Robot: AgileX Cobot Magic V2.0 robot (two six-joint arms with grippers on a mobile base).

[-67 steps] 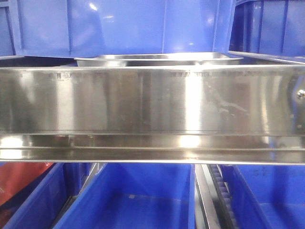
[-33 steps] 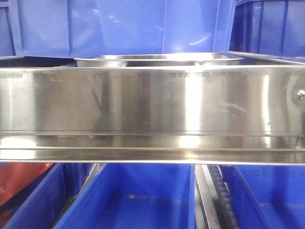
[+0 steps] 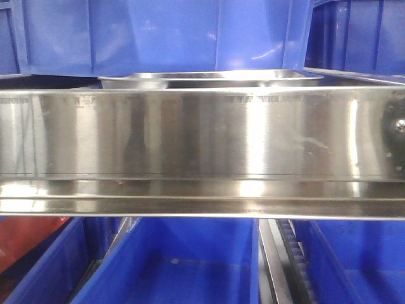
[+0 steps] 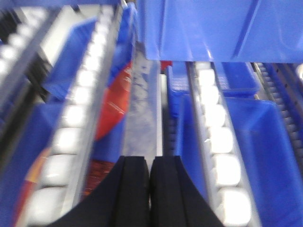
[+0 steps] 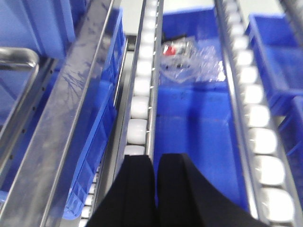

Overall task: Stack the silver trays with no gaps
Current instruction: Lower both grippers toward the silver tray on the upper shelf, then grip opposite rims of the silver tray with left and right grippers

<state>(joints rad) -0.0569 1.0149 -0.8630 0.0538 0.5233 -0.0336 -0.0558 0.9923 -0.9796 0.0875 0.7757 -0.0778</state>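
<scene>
Silver trays [image 3: 209,78]: behind shelf rail [image 3: 202,133], lengthwise along it; right jaws likely nearer, across rail. Left jaws, right jaws together, empty.

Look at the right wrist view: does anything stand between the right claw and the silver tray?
Yes. A long steel rail runs lengthwise between the shut right claw, at bottom centre, and the silver tray, whose corner shows at far left.

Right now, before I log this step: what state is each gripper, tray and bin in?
Left gripper: shut, empty.
Right gripper: shut, empty.
Silver tray: lying flat behind the shelf rail, ungripped.
Blue bin: open-topped, holding a clear plastic bag.
</scene>
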